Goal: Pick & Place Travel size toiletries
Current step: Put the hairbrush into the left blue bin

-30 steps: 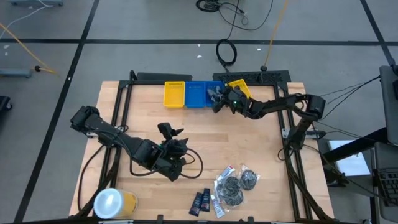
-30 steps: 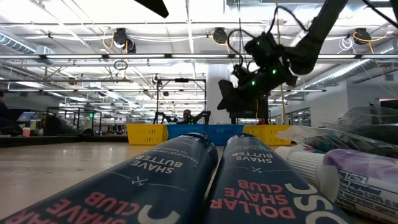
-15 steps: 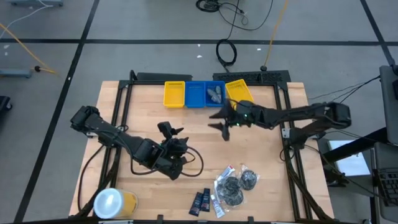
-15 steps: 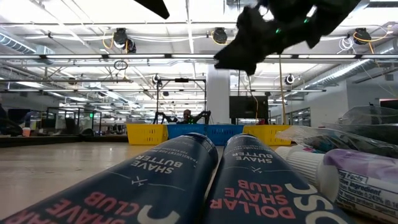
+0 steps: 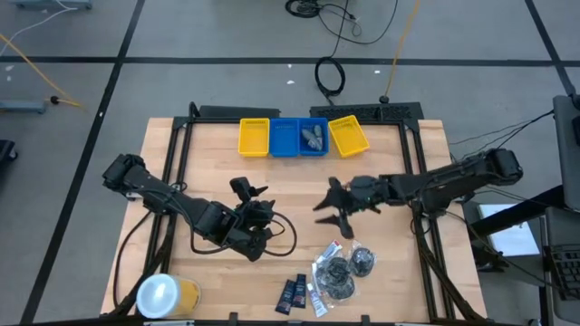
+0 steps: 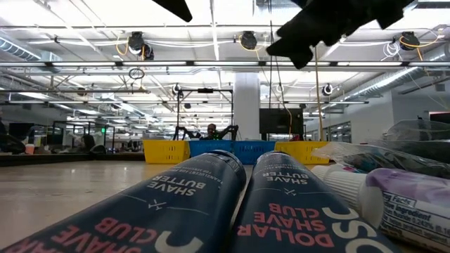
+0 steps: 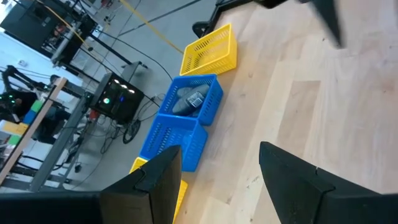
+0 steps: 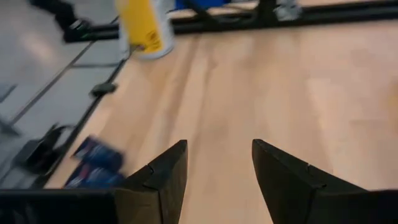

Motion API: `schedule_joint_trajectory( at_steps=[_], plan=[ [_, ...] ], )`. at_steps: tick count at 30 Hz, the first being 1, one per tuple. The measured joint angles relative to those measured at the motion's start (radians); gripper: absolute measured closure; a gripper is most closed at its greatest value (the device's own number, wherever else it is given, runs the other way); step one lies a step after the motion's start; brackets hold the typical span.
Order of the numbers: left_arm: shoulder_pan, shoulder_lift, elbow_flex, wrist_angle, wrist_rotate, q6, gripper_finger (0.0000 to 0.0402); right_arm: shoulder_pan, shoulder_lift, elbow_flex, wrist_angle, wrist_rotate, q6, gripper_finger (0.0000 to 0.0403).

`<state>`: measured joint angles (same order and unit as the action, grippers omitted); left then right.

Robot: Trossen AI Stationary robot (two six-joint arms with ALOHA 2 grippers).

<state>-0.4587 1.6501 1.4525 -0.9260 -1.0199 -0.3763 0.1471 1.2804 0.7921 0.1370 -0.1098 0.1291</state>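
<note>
Overhead, pale wooden table (image 5: 381, 127) on grey floor, right claw (image 5: 332, 207) spread empty, left claw (image 5: 246, 192) parted.

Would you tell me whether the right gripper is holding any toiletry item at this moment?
No, the right gripper has its fingers apart with only bare wooden table showing between them in the right wrist view.

In the low view, two navy rounded tubes lie side by side on the table, their print upside down to the camera. The tube at 7 o'clock (image 6: 162, 211) reads "SHAVE BUTTER" and, lower down, "SHAVE CLUB". The tube at 5 o'clock (image 6: 295, 211) reads "SHAVE BUTTER" and "DOLLAR SHAVE CLUB". A small white tube (image 6: 404, 200) at 4 o'clock carries fine print; only "ingredient" can be made out.
</note>
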Motion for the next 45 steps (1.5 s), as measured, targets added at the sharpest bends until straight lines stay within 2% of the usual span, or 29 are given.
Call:
schedule_joint_trajectory(
  at_steps=[11, 16, 21, 33, 40, 45],
  plan=[
    [0.000, 0.000, 0.000, 0.003, 0.008, -0.001, 0.0188, 0.219, 0.000, 0.000, -0.114, 0.000, 0.119, 0.0232],
    [0.000, 0.000, 0.000, 0.003, 0.009, -0.004, 0.0188, 0.297, 0.000, -0.001, -0.189, 0.005, 0.213, 0.0232],
    [0.000, 0.000, 0.000, 0.003, 0.016, -0.005, 0.0188, 0.350, 0.000, -0.048, -0.180, 0.005, 0.317, 0.0232],
    [0.000, 0.000, 0.000, 0.003, 0.035, -0.020, 0.0188, 0.386, 0.000, -0.209, -0.180, 0.021, 0.599, 0.0232],
    [0.000, 0.000, 0.000, 0.003, 0.035, -0.018, 0.0188, 0.354, 0.001, -0.275, -0.180, 0.145, 0.594, 0.0232],
    [0.000, 0.000, 0.000, 0.003, 0.035, -0.019, 0.0188, 0.312, 0.000, -0.305, -0.180, 0.158, 0.593, 0.0232]
  ],
)
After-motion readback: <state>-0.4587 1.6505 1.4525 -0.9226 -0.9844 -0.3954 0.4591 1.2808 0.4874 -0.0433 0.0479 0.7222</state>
